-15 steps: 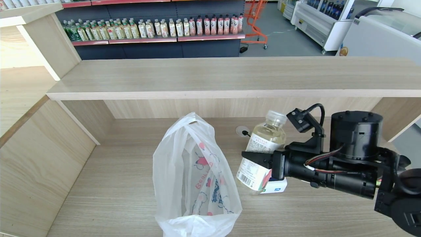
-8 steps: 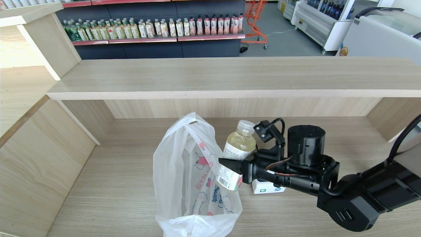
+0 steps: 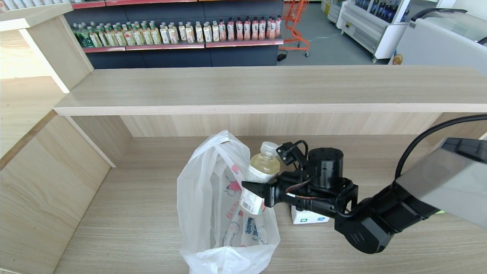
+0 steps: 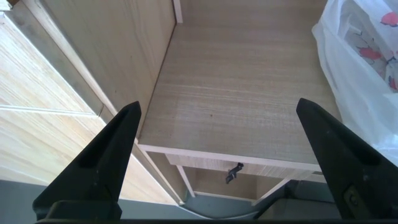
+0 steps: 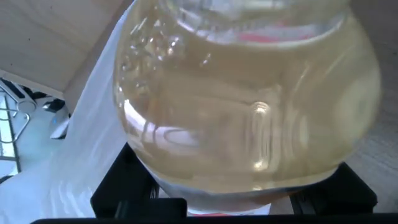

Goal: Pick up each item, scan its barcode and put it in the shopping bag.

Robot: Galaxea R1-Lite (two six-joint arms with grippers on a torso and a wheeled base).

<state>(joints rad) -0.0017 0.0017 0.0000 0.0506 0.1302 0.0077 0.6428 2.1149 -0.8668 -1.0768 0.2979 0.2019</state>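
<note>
Plastic bottle [image 3: 262,169] pinched by right end effector [image 3: 254,192] at crinkly bag [image 3: 213,198]; left end effector [image 4: 217,107] spread.

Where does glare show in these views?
Right wrist view: small bright glints on the bottle's curved wall. Head view: soft sheen on the bag's folds, strongest near its bottom. Left wrist view: even light on the table, no glare.

Shopping bag [image 3: 224,205] stands on the bench [image 3: 125,228], centre front. Bottle [image 3: 258,177] is clear of the bench, slightly tilted, in the right gripper [image 3: 255,192], against the bag's right side. Small box [image 3: 308,219] sits on the bench right of the bag, beneath the right arm. Left gripper [image 4: 219,106] hangs above the bench edge, apart from the bag. Raised ledge [image 3: 266,89] runs behind the bench.
</note>
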